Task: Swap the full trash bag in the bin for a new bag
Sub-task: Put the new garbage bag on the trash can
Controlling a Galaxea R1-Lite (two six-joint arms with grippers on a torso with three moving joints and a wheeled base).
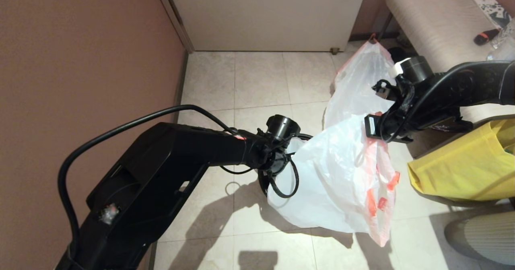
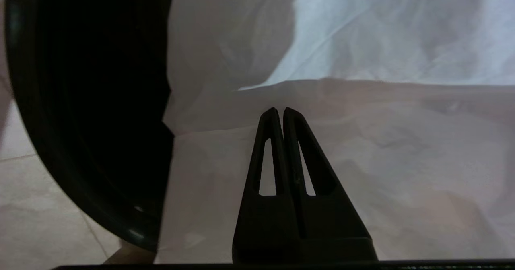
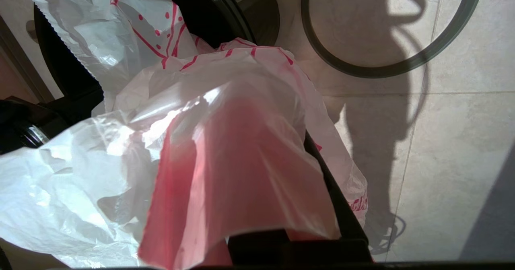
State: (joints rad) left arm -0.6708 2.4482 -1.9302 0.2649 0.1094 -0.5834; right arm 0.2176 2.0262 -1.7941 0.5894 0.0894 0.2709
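The new bag (image 1: pixel 338 173), thin white plastic with an orange-red hem and red print, hangs between my two arms and covers most of the black bin (image 2: pixel 80 121). My right gripper (image 1: pixel 375 127) holds the bag up by its hem. In the right wrist view the red hem (image 3: pixel 241 173) drapes over that gripper (image 3: pixel 297 137) and leaves one finger edge (image 3: pixel 338 197) showing. My left gripper (image 2: pixel 280 111) is shut, its tips against the bag's film beside the bin's rim. The full trash bag (image 1: pixel 358 81) stands behind on the floor, gathered to a red point.
The bin's grey ring (image 3: pixel 378 76) lies loose on the tiled floor next to the bin (image 3: pixel 225 12). A yellow fabric bag (image 1: pixel 462 169) sits at the right, below a padded bench (image 1: pixel 434 16). A brown wall (image 1: pixel 80 60) runs along the left.
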